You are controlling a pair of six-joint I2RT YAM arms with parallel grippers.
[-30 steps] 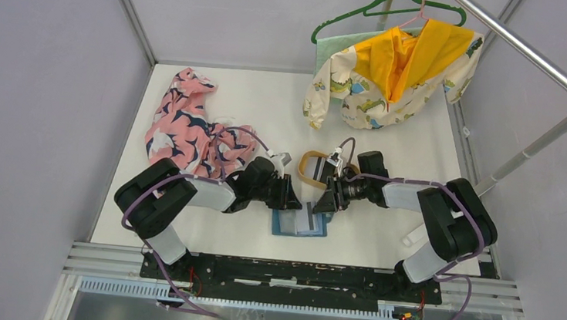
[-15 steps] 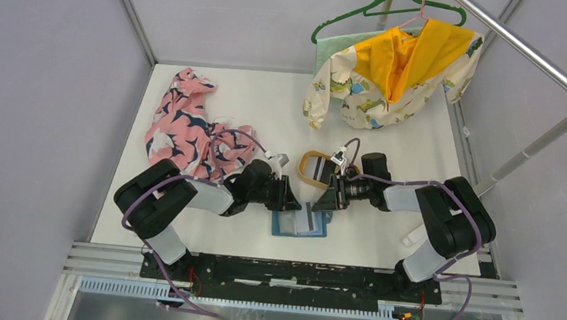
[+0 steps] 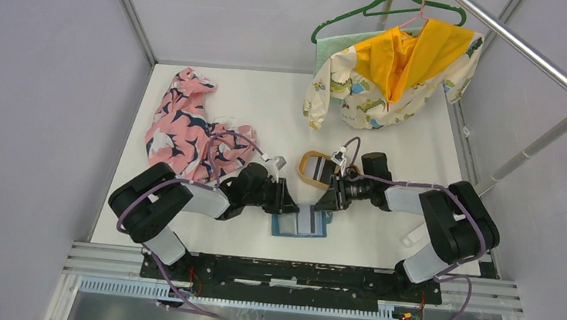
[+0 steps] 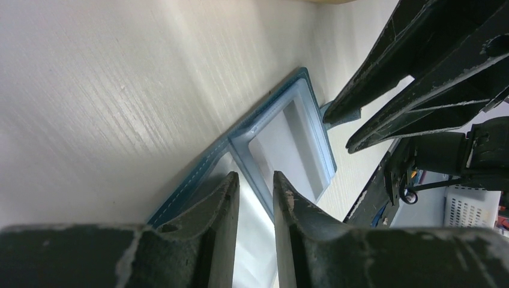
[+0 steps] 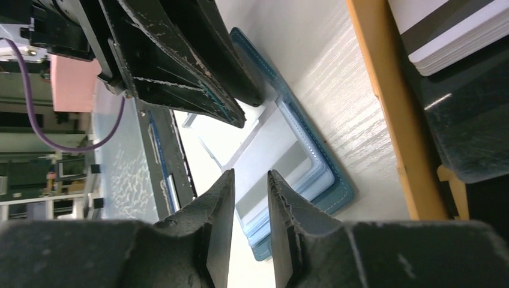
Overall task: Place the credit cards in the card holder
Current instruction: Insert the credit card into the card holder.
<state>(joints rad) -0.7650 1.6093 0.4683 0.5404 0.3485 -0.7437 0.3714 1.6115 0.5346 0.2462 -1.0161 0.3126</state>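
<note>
**Both claws are working low over the open card holder, with cards waiting in the tray.**

The left claw point(image 4: 255, 180) is hanging over the left half of the card holder point(image 3: 300, 225), its jaws narrowly apart with nothing visibly pinched; whether its tips are pressing the flap I cannot tell. The holder is lying spread open on the table point(image 3: 270, 105), between the two claws. The right claw point(image 5: 250, 177) is poised over the holder's right half, its jaws likewise a narrow gap apart and seemingly empty. Just beyond it, the credit cards point(image 5: 462, 30) are sitting stacked in the wooden tray point(image 5: 384, 102). The step in hand looks like steadying the holder; next, the right claw probably needs to reach into the tray, pinch one card by its edge and slide it into a pocket.
</note>
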